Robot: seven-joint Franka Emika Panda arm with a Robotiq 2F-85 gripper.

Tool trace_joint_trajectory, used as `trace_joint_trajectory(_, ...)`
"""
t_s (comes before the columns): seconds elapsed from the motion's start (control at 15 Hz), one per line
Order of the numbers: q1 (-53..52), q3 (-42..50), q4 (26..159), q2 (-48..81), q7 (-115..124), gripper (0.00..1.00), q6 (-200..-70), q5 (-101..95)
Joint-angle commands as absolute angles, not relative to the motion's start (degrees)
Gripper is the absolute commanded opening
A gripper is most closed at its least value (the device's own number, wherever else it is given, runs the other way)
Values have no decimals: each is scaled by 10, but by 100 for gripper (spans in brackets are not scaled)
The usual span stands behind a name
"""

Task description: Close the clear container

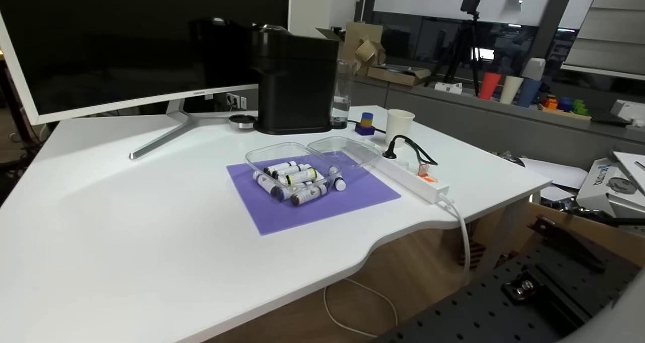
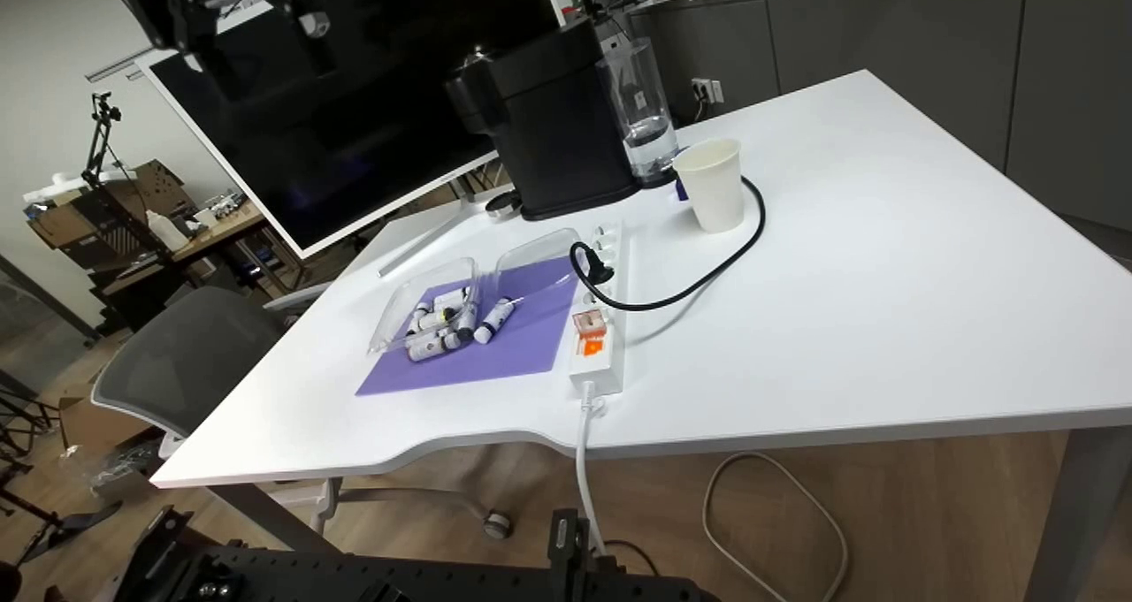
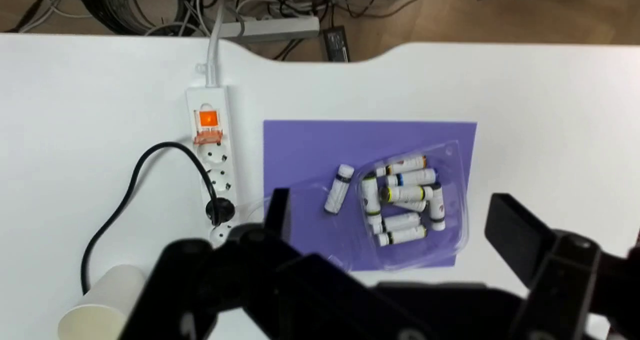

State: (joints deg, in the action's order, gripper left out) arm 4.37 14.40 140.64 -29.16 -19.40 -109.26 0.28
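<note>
The clear container (image 1: 288, 144) stands open on a purple mat (image 1: 282, 221), with several white-labelled vials inside; it also shows in an exterior view (image 2: 378, 335) and in the wrist view (image 3: 461, 230). Its clear lid (image 1: 352, 150) is folded back flat toward the power strip, also visible in an exterior view (image 2: 534, 254). One loose vial (image 3: 338, 189) lies outside the container, beside the lid's edge. My gripper (image 3: 390, 200) is open and empty, high above the container. Its left finger covers part of the lid in the wrist view. It shows blurred in an exterior view (image 2: 256, 45).
A white power strip (image 1: 410, 178) with a black plug and cable lies beside the lid. A paper cup (image 2: 715, 186), a tall black box (image 1: 297, 81) and a tall clear cylinder (image 2: 638, 107) stand behind. A large monitor (image 1: 126, 41) stands at the back.
</note>
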Motion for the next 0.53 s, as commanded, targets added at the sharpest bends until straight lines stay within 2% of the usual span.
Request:
trace_joint_trajectory(0.0, 62, 149, 1402, -233, -145, 100, -1197, 45)
trace_joint_trajectory(0.47, 77, 146, 1377, -71, -68, 100, -1382, 146)
